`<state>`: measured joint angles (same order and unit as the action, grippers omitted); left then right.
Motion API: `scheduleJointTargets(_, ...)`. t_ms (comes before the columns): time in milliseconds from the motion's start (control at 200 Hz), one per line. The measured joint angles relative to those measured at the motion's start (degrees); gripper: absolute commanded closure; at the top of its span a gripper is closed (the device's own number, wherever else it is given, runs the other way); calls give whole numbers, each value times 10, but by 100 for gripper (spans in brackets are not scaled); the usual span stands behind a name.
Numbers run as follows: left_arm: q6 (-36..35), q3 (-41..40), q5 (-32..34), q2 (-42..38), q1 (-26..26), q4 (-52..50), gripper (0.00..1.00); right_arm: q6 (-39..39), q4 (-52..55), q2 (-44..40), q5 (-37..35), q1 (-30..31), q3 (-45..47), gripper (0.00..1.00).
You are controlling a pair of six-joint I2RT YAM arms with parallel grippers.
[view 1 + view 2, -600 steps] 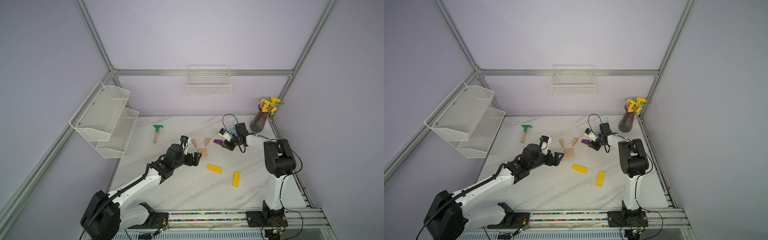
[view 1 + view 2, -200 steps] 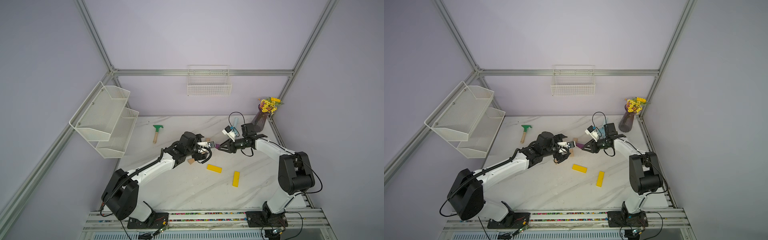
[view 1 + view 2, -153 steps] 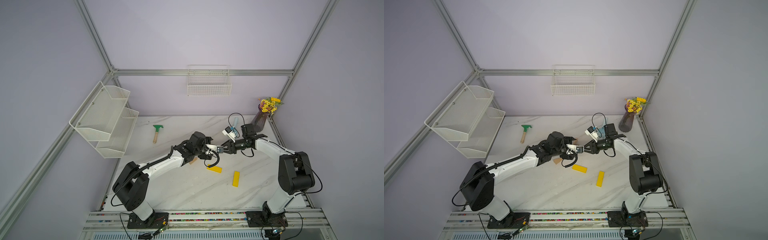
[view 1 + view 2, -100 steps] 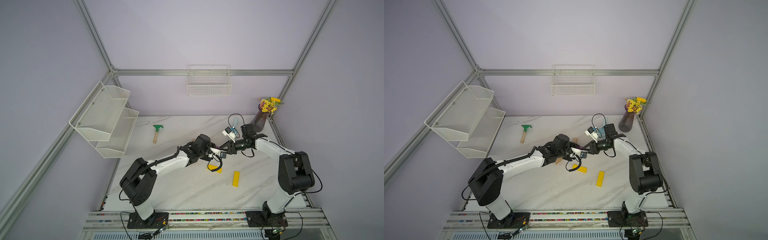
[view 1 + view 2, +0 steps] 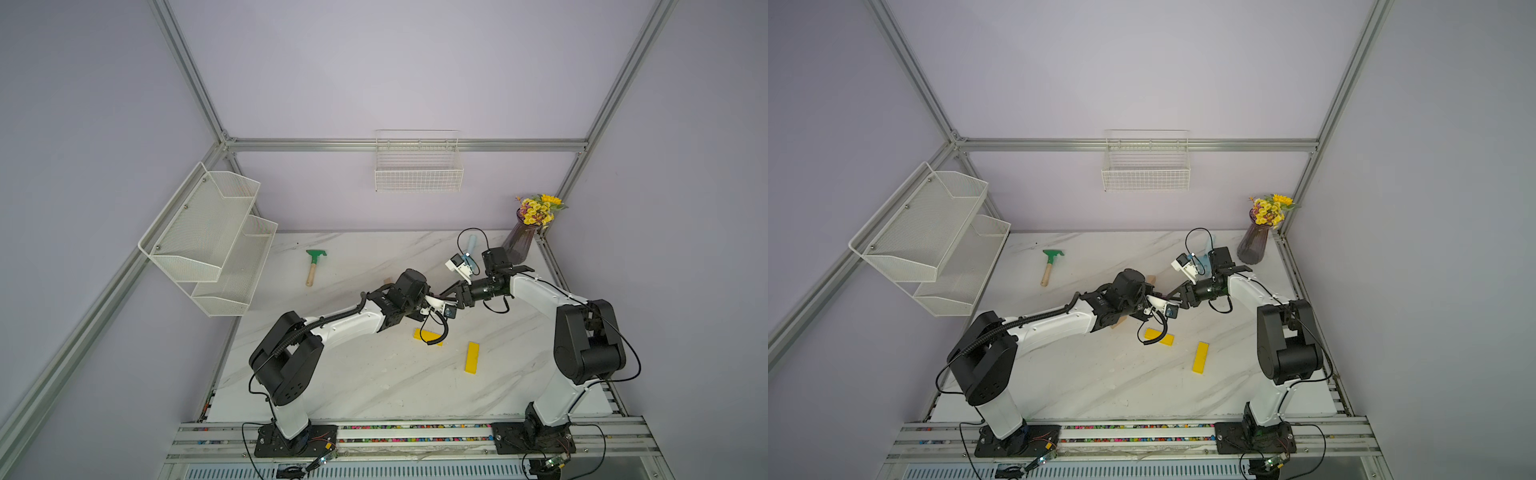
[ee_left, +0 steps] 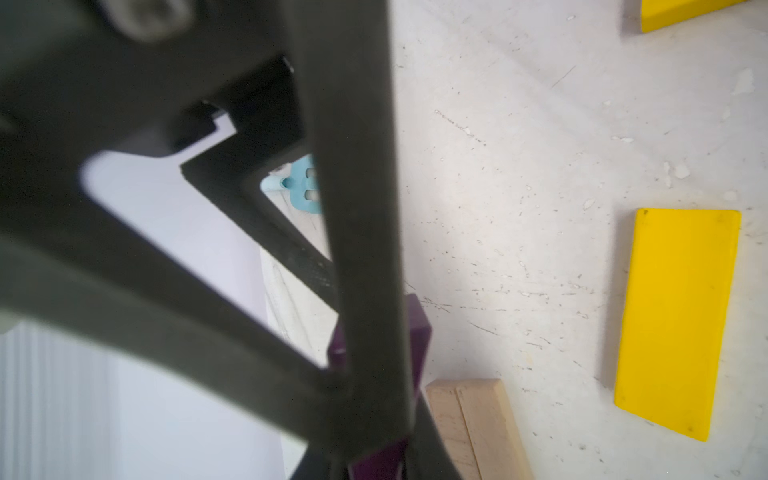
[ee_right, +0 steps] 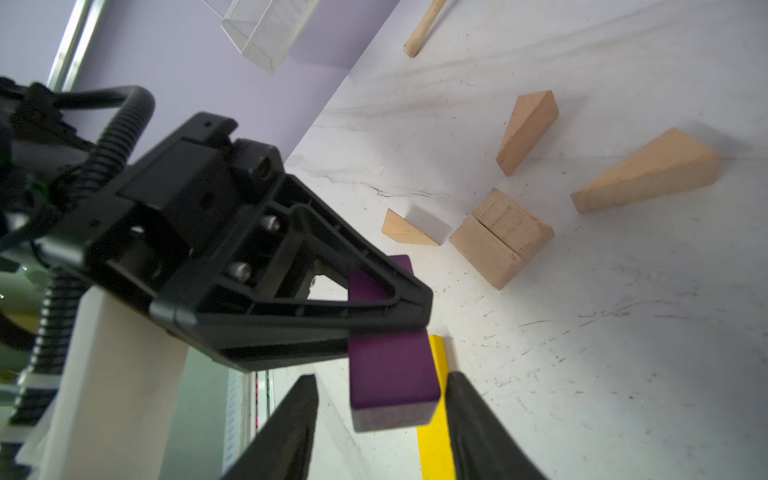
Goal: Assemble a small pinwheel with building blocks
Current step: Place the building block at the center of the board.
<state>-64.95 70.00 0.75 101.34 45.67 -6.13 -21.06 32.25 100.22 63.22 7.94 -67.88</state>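
Between the two arms, above mid-table (image 5: 374, 386):

- The left gripper (image 7: 395, 320) is clamped on the purple wedge (image 7: 395, 386), with its fingers pressed onto opposite faces. The wedge is held in the air, clear of the marble.
- The right gripper (image 7: 382, 378) meets it tip to tip with its jaws spread. One finger stands on each side of the wedge's thick end. A gap shows on both sides, narrower on one, and I can see no contact.
- Directly under the held wedge a yellow bar (image 7: 434, 415) lies flat, partly hidden by the wedge.
- A second yellow bar (image 5: 472, 357) lies apart from the first, back toward the right arm's base.
- Past the left gripper's fingertips, in the right wrist view, two wood blocks (image 7: 500, 237) lie side by side, touching along their long faces.
- Three loose wood wedges lie around that pair, none touching it.
  - The near wedge (image 7: 405, 230) sits just beside the pair, on the left gripper's side.
  - The two far wedges (image 7: 528, 131) (image 7: 648, 174) lie beyond the pair, apart from each other.
- The green hammer (image 5: 313, 266) is well apart, far out beyond the left wrist.
- The light blue fork (image 5: 471, 245) lies behind the right wrist, partly hidden by its camera and cable.
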Motion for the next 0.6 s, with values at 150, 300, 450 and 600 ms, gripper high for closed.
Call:
scheduleJointTargets(150, 28, 18, -12, 26, 1, -33, 100, 42, -43, -43, -30, -66, 47, 16)
scheduleJointTargets(300, 69, 70, -38, 78, -5, -76, 100, 97, -101, -98, -97, -115, 68, 18)
scheduleJointTargets(450, 100, 135, -65, 146, -11, -130, 100, 138, -148, -137, -164, -127, 80, 18)
scheduleJointTargets(600, 119, 191, -83, 206, -18, -183, 100, 160, -177, -162, -199, -136, 94, 18)
